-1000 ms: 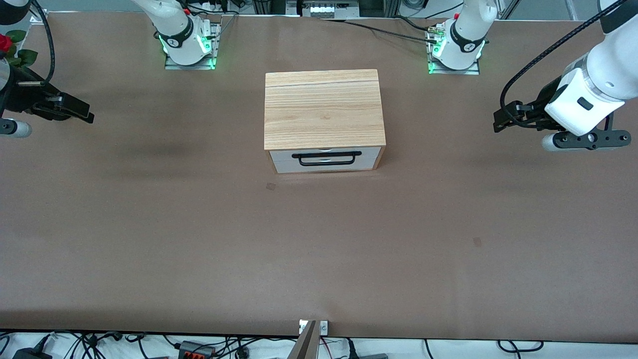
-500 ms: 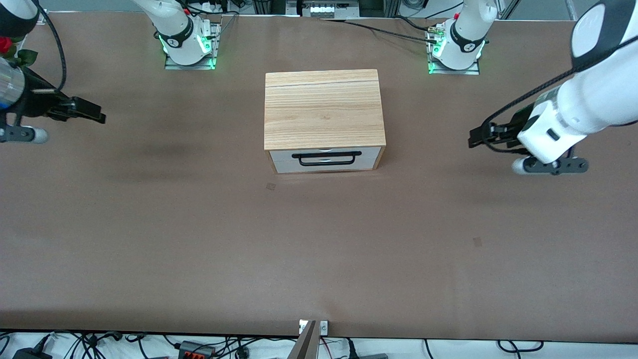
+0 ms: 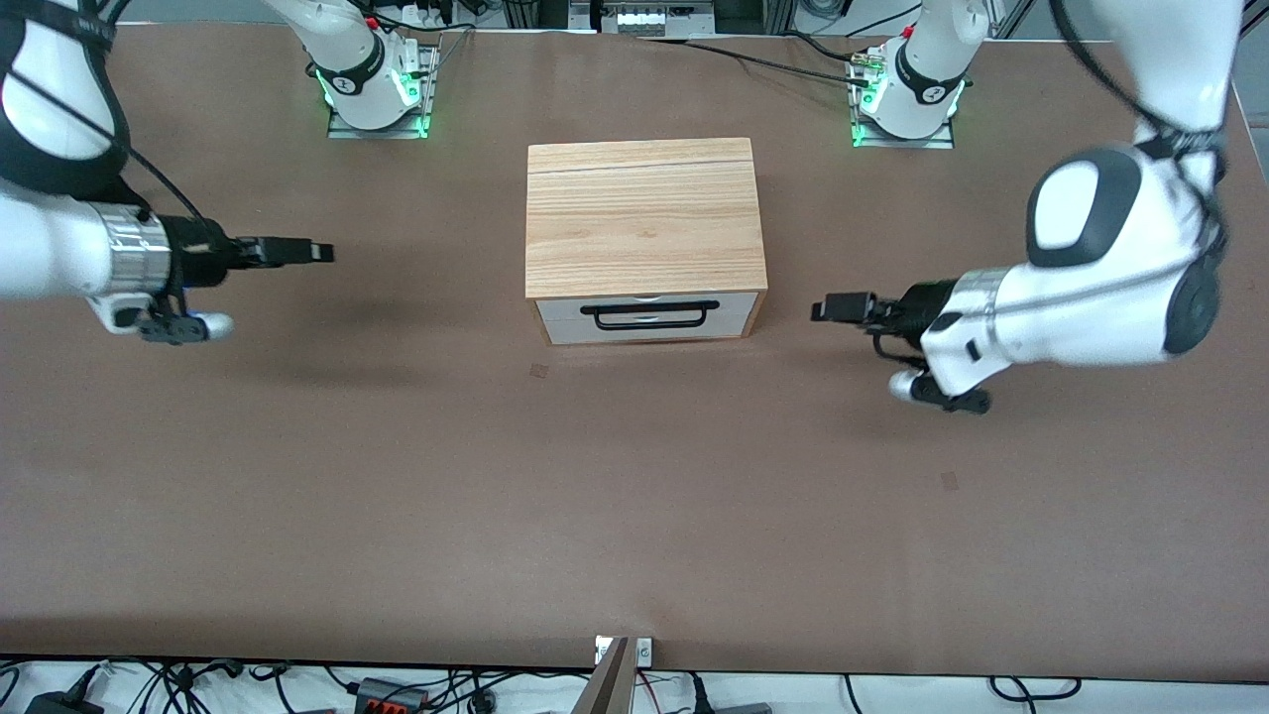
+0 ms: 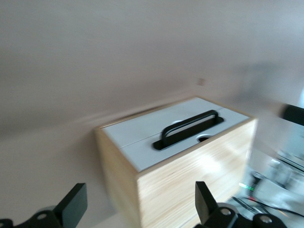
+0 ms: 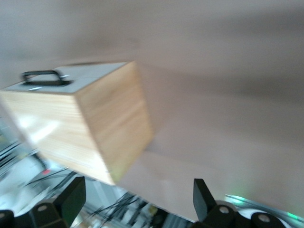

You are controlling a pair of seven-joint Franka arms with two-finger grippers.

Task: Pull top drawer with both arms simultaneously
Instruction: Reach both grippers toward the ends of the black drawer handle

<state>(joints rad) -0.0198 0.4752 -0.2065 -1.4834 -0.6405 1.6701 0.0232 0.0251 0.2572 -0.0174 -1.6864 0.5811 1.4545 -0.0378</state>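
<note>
Both grippers are held up over the bare table (image 3: 634,516), one at each end of the box (image 3: 644,213), and nothing is gripped by either. On the left arm (image 3: 1100,278), the left gripper (image 3: 831,307) is slanted steeply down toward the box, over the table near the box's corner at that arm's end. Its fingers (image 4: 72,205) are spread wide in the left wrist view, with the box framed between them but well clear of them. Over at the right arm's end, the right gripper (image 3: 302,251) is pointed at the box from much farther off, carried by the right arm (image 3: 59,248). Its fingers (image 5: 75,194) are likewise parted, empty, with the box's wooden side seen past them.

Between the two grippers, the top drawer (image 3: 649,315) is seen pushed fully in, its white front flush with the box's frame and faced toward the front camera. Its black bar handle (image 3: 649,315) is untouched: the left gripper is still on its way to it, beside the box, and the right gripper is well apart from it.
</note>
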